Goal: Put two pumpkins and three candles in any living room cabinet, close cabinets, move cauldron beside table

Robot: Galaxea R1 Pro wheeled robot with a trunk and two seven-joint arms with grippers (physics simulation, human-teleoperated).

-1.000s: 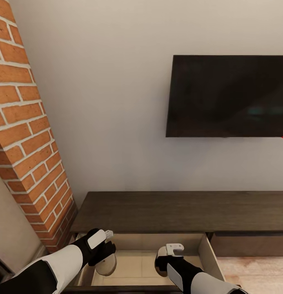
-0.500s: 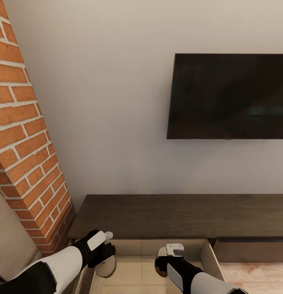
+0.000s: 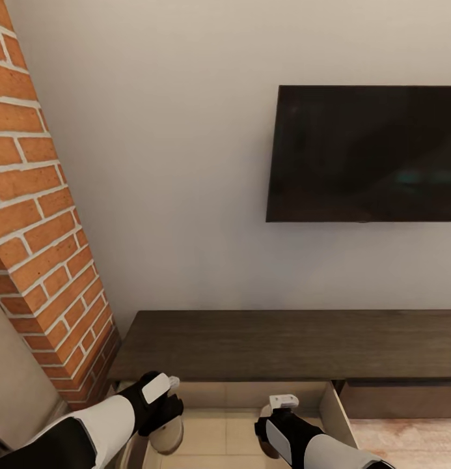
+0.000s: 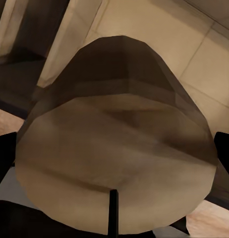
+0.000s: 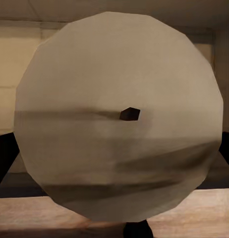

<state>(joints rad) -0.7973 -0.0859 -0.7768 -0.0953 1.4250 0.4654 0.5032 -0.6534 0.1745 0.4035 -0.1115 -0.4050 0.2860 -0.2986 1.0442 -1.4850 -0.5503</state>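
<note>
The cabinet (image 3: 284, 342) is the long, low dark brown unit under the TV, with its left drawer (image 3: 328, 409) pulled open to show a beige inside. Over that drawer's left part, my left gripper (image 3: 166, 422) is shut on a tan candle (image 3: 168, 438). In the left wrist view this candle (image 4: 114, 163) sits between dark fingers (image 4: 4, 156). My right gripper (image 3: 269, 420) hangs over the drawer's right part, shut on a cream candle (image 5: 119, 114) whose flat top with a wick hole faces the right wrist camera. The pumpkins, cauldron and table are out of view.
A red brick fireplace column (image 3: 36, 215) stands close at the left, next to the cabinet's end. A black TV (image 3: 365, 153) hangs on the white wall above. Light wood floor (image 3: 407, 440) shows at the lower right, and a closed drawer front (image 3: 401, 398) sits right of the open one.
The head camera moved a little closer to the cabinet, then held. Both grippers, still shut on their candles, have sunk slightly toward the open drawer, the right one more.
</note>
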